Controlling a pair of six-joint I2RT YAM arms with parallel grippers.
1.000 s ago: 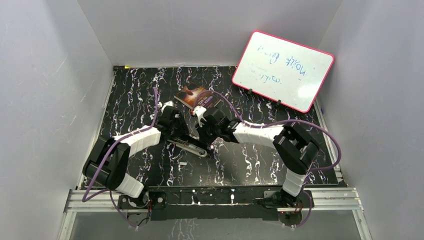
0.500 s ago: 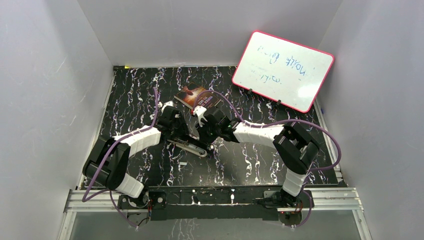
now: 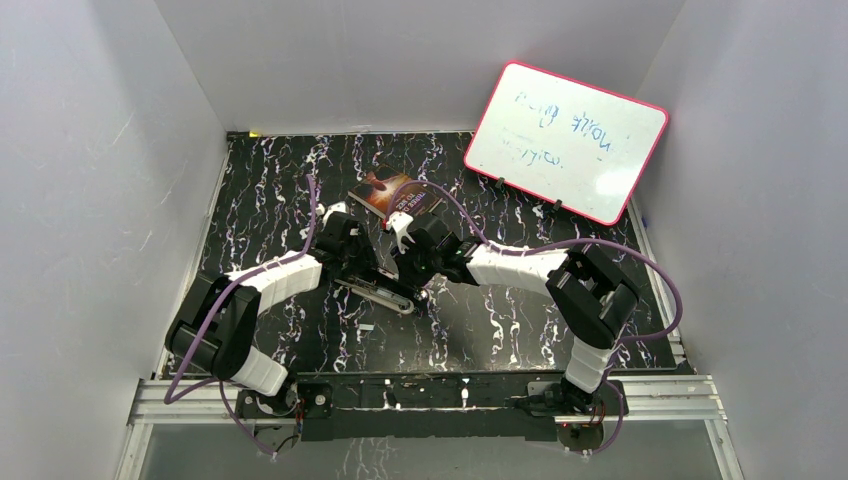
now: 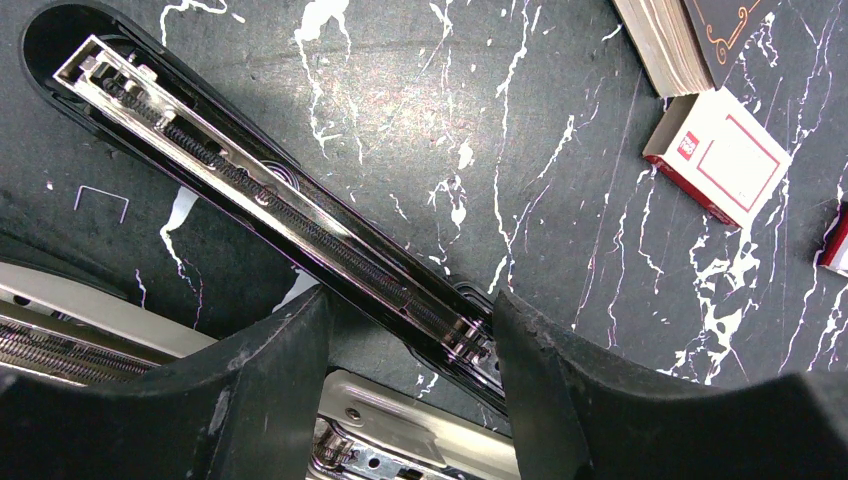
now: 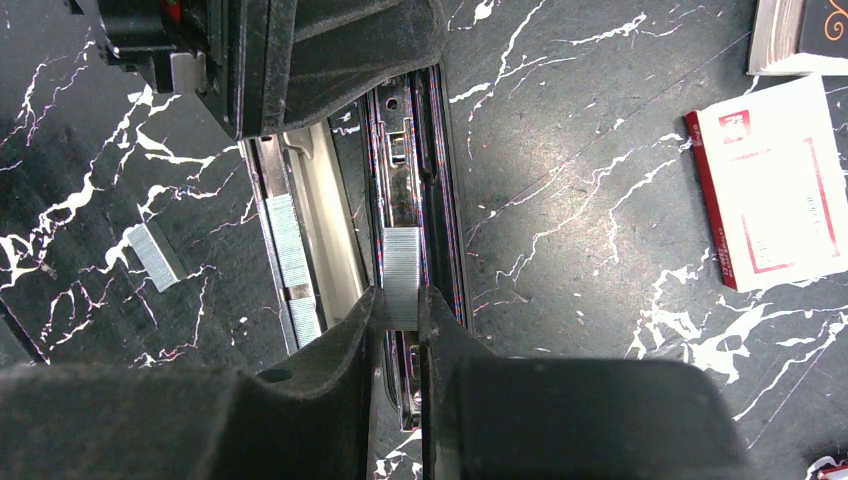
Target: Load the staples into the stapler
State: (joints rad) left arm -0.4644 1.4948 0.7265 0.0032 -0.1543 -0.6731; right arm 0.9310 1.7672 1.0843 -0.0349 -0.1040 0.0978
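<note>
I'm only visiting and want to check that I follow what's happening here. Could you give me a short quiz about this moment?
1. True or false: the right end effector pinches a short silver-grey metal staple strip above the rail of the opened black-and-chrome stapler.
2. Where is the small white-and-red cardboard box? A) inside the stapler; B) on the black marbled table, near the dark-covered paperback book; C) between robot fingers.
3. Fill in: the left end effector has its fingers closed around the ____.
Key: 1 true; 2 B; 3 stapler.
</note>
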